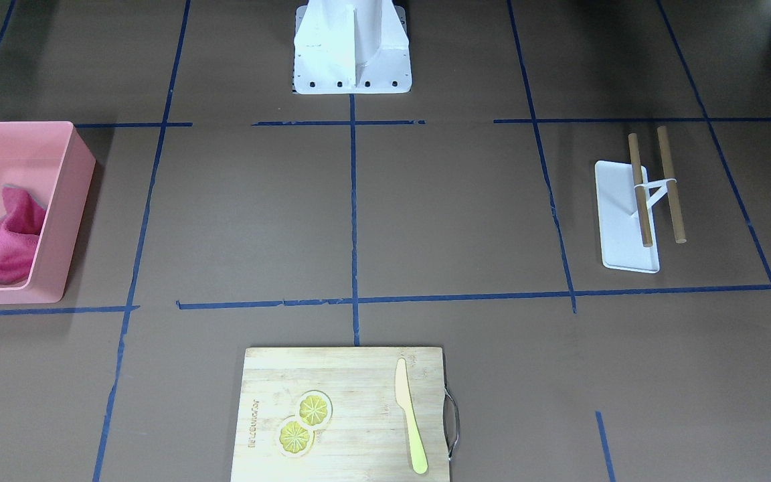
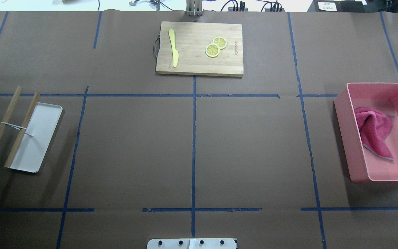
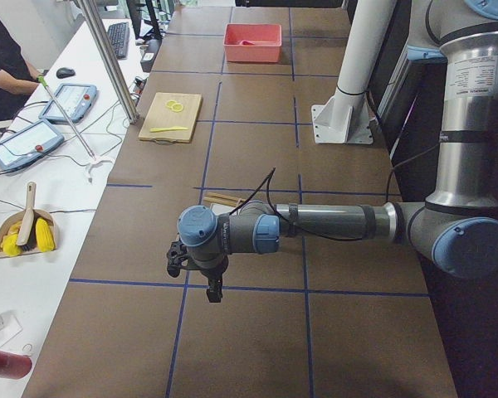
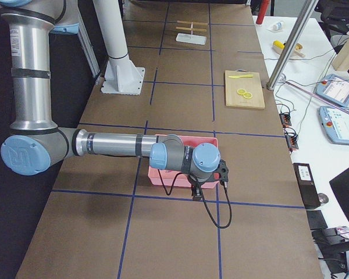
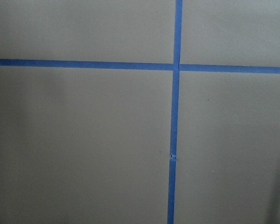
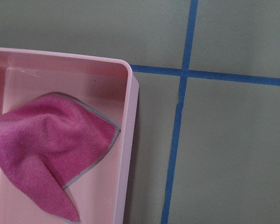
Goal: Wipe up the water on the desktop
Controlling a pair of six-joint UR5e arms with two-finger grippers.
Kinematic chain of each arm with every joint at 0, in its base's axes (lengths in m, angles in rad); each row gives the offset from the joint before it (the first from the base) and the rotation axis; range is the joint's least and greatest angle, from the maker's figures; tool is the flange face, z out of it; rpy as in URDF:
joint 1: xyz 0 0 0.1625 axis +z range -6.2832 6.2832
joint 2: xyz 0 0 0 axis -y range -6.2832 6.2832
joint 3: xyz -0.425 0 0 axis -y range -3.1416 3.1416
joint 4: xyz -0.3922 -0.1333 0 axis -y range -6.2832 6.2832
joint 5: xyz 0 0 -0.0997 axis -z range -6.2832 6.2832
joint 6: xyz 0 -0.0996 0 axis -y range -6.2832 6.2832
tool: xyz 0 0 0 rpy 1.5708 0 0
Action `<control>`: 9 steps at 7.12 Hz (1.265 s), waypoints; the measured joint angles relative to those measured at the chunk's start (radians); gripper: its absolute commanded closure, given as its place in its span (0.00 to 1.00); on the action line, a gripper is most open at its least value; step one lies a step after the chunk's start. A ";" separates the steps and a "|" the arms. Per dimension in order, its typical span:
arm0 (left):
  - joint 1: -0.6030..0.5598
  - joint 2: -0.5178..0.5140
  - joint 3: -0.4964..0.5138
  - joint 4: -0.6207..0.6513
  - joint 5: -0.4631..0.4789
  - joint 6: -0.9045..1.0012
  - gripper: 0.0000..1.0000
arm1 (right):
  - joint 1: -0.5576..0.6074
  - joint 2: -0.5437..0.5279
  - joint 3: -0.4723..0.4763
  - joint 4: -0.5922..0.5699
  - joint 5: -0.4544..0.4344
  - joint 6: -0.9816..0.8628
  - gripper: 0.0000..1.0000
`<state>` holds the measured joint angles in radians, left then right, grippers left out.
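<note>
The desktop [image 2: 133, 148] is a matte brown top marked by blue tape lines; I can make out no water on it in any view. A pink cloth [image 2: 373, 133] lies crumpled in a pink bin [image 2: 349, 145] at the right; it also shows in the right wrist view [image 6: 51, 140]. My right gripper [image 4: 196, 195] hangs above the near edge of the bin. My left gripper [image 3: 213, 292] hangs over bare desktop near a tape crossing. Neither wrist view shows fingers, so I cannot tell whether either gripper is open or shut.
A bamboo cutting board [image 2: 192, 62] with two lemon slices [image 2: 215, 46] and a yellow knife [image 2: 173, 46] lies at the far middle. A white tray [image 2: 38, 138] with two wooden sticks [image 2: 2, 124] lies at the left. The robot's white base [image 1: 352, 47] stands at the middle of the near edge.
</note>
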<state>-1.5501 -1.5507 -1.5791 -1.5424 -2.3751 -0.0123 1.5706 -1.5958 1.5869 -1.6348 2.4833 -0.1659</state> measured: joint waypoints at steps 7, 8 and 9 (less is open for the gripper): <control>-0.001 -0.002 -0.001 -0.002 0.000 0.000 0.00 | 0.075 0.007 -0.015 0.045 -0.113 0.096 0.00; -0.001 -0.002 -0.001 -0.002 0.000 0.000 0.00 | 0.075 0.007 -0.014 0.046 -0.112 0.101 0.00; -0.001 -0.002 -0.002 -0.002 0.000 0.000 0.00 | 0.075 0.007 -0.014 0.045 -0.111 0.103 0.00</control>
<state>-1.5510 -1.5524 -1.5810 -1.5447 -2.3756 -0.0123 1.6456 -1.5886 1.5729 -1.5895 2.3722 -0.0625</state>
